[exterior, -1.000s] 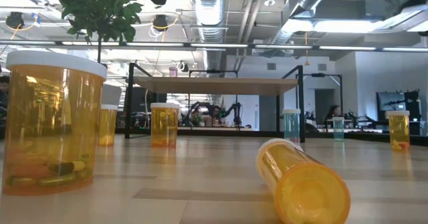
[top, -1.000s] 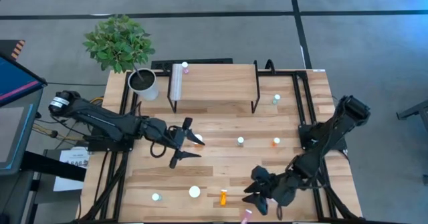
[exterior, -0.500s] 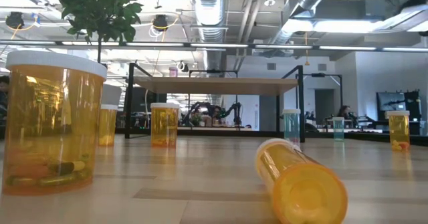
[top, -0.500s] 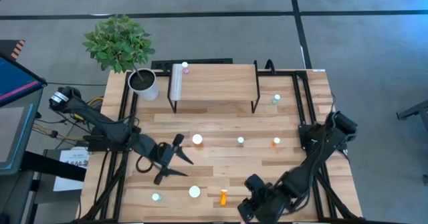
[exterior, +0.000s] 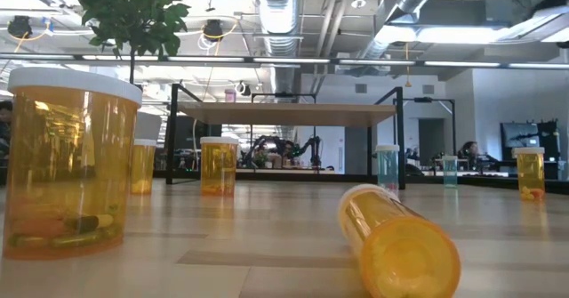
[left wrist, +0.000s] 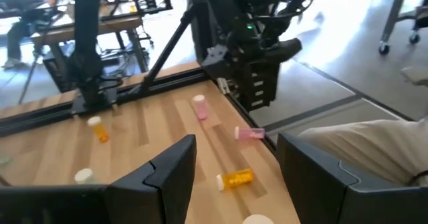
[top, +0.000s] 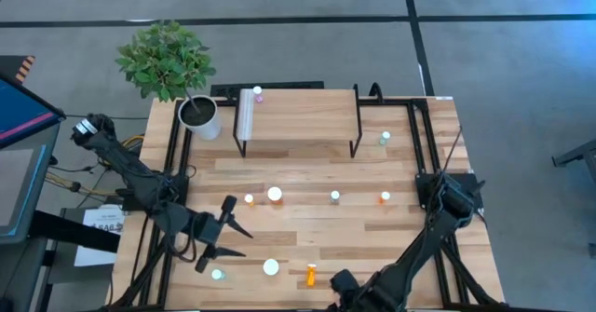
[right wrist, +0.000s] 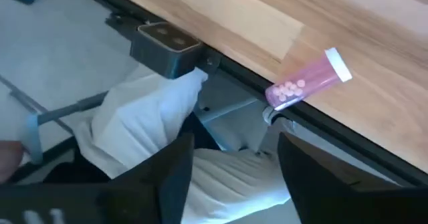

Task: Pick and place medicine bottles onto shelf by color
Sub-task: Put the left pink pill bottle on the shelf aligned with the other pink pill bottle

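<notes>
My left gripper hangs over the table's seven o'clock area, fingers spread wide, nothing held. My right gripper sits off the near edge at six o'clock, also wide and empty.

Pink bottle lies on its side, overhanging the near edge, just ahead of my right fingers. A lying orange bottle sits near six o'clock; white-capped ones are scattered mid-table. Shelf stands at twelve o'clock with one pink bottle at its ten o'clock corner.

Step in hand, I judge: right gripper takes the overhanging pink bottle.
- Approach across the body, not along it.
- Close gently; a nudge could roll it off the edge.
- Lift clear before swinging toward the shelf's pink corner.
</notes>
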Available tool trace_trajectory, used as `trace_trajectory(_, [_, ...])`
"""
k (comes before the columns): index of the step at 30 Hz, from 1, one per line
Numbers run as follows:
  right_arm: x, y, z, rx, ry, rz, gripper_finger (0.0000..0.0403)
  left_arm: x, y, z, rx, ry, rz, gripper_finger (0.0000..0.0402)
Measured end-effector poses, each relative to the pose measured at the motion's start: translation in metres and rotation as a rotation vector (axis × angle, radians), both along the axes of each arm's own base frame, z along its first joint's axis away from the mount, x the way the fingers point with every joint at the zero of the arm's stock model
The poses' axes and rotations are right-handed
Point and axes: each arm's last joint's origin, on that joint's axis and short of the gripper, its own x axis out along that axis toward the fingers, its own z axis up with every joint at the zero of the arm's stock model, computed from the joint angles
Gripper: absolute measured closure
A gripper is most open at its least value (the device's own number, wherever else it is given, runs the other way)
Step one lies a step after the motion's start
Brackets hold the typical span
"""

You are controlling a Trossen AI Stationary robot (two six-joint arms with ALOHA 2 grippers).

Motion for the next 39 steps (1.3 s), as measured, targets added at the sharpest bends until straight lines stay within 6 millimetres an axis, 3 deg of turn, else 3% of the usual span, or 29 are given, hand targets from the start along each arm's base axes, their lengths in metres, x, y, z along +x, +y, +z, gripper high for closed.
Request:
trace_trajectory(4, [-0.005, -0.002, -0.001, -0.017, 0.038, -0.081, 0.0133, 0.0, 0.0, -0.001, 0.009, 0.008, 0.003, 0.0203])
trace_trajectory(11, [-0.018, 0.001, -0.013, -0.067, 0.143, -0.212, 0.0129, 0.0, 0.0, -0.001, 0.011, 0.011, 0.004, 0.0203])
trace_trajectory(22, [-0.008, 0.011, -0.053, -0.094, 0.183, -0.227, 0.0129, 0.0, 0.0, -0.002, -0.001, 0.022, 0.012, 0.0203])
trace_trajectory(30, [-0.01, 0.009, -0.054, -0.122, 0.184, -0.259, 0.0129, 0.0, 0.0, -0.002, -0.024, 0.031, 0.017, 0.0203])
trace_trajectory(39, [-0.01, 0.011, -0.08, -0.068, 0.153, -0.294, 0.0129, 0.0, 0.0, -0.002, -0.024, 0.033, 0.017, 0.0203])
